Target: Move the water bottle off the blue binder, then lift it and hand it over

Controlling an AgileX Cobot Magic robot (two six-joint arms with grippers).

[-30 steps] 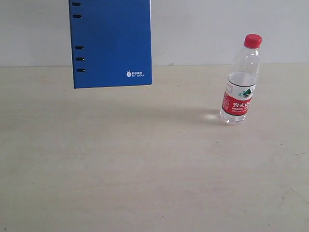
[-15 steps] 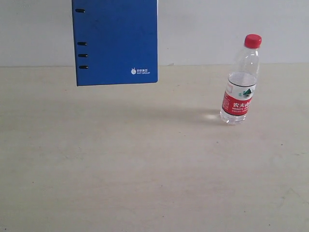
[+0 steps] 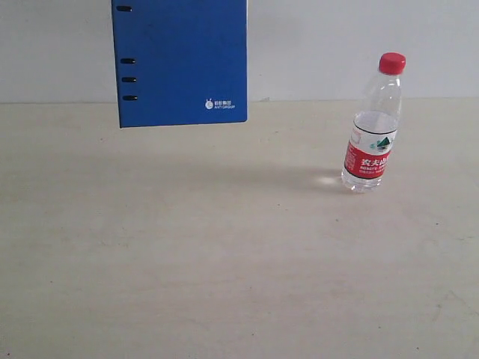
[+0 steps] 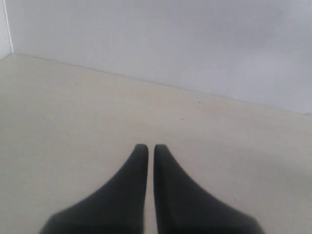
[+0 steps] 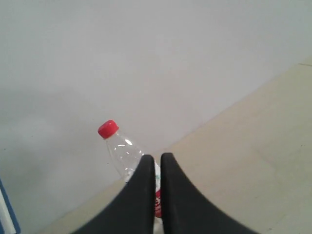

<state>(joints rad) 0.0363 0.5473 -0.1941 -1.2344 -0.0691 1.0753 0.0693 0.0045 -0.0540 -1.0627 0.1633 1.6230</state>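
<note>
Pale beige table (image 3: pixel 224 262), white wall (image 3: pixel 337 45)

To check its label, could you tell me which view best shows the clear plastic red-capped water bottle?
Exterior view: the clear plastic water bottle stands whole, label visible. Right wrist view: right gripper covers its base. Left wrist view: absent.

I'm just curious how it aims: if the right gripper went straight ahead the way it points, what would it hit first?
Probably the water bottle, which stands upright in line beyond the shut right gripper. How far off it is cannot be told from this view.
</note>
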